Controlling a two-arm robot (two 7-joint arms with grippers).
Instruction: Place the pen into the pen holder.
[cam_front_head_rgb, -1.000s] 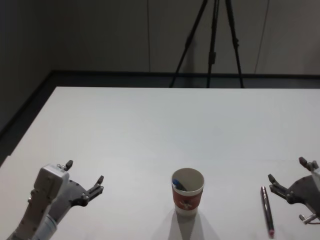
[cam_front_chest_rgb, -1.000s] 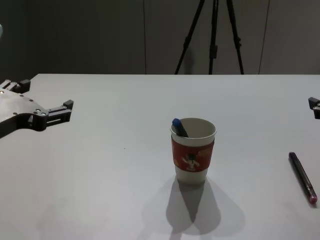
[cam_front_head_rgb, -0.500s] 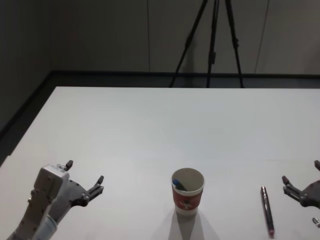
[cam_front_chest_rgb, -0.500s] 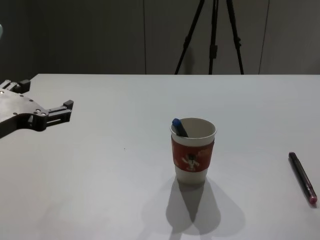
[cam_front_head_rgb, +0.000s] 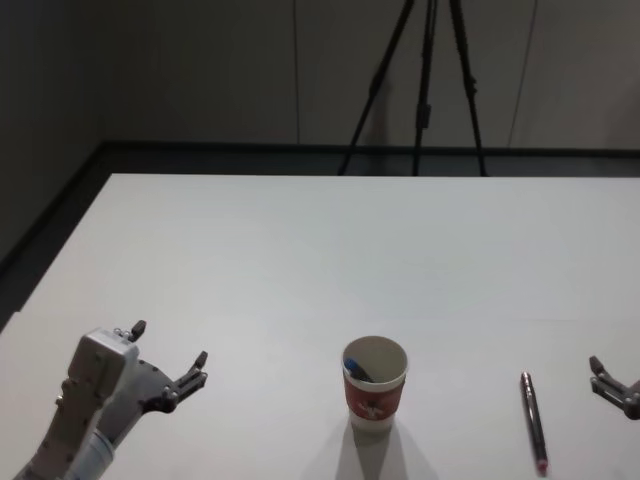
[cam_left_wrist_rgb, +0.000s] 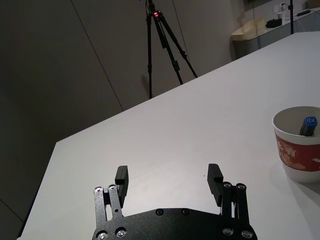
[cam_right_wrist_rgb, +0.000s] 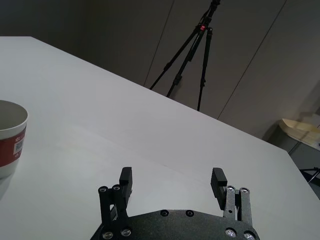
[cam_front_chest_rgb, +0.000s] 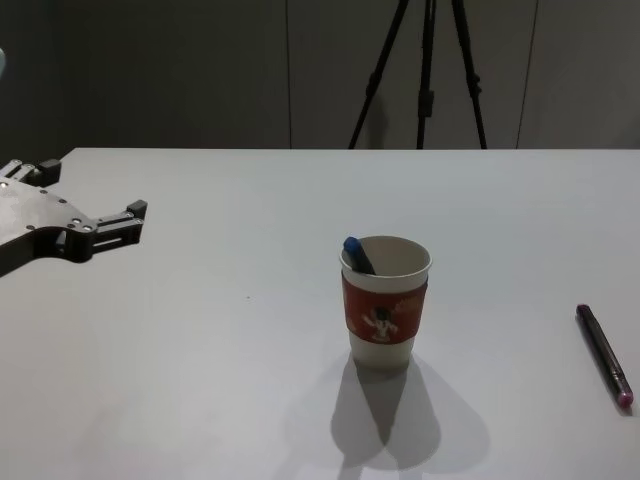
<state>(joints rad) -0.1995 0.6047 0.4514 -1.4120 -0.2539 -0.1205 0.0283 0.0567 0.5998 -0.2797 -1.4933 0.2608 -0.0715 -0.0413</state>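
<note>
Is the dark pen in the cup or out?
Out. The dark pen lies flat on the table, right of the cup; a blue-capped pen leans inside.

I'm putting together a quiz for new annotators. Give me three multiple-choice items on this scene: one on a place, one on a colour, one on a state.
1. Relative to the cup, the dark pen lies: A) inside it B) on the table to its right C) behind it
2. The cup's sleeve is: A) green B) blue C) red
3. The left gripper and right gripper are: A) both open, empty B) both shut C) holding pens
Answers: 1 B, it lies flat on the table; 2 C, the band is red; 3 A, each wrist view shows them spread, nothing between.
</note>
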